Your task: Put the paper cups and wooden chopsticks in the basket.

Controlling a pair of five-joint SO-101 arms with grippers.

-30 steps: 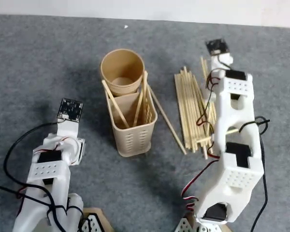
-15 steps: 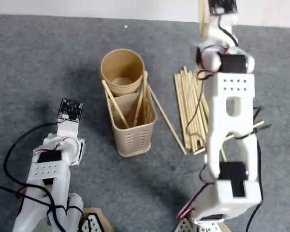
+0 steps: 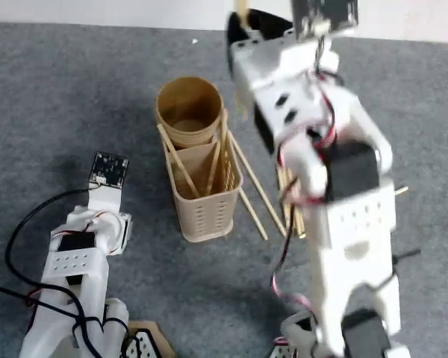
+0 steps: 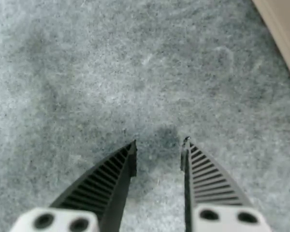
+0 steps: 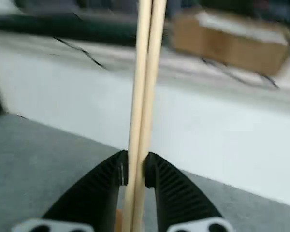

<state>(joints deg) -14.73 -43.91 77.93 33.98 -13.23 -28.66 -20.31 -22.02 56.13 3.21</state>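
The right hand [image 5: 134, 163] is closed on a pair of wooden chopsticks [image 5: 146, 72], which are gripped between its fingers and stick out well past the fingertips. It is raised above the far edge of the bench [image 3: 75, 82]. The basket [image 3: 207, 209] is found near the middle of the bench. A few chopsticks [image 3: 178, 160] are leaned inside it. A paper cup [image 3: 188, 112] is stood at its far end; whether the cup is seated inside cannot be told. Loose chopsticks [image 3: 265, 198] are laid on the bench just beside the basket, partly hidden by the right arm. The left hand [image 4: 159, 145] is held open over the bench toward its left edge.
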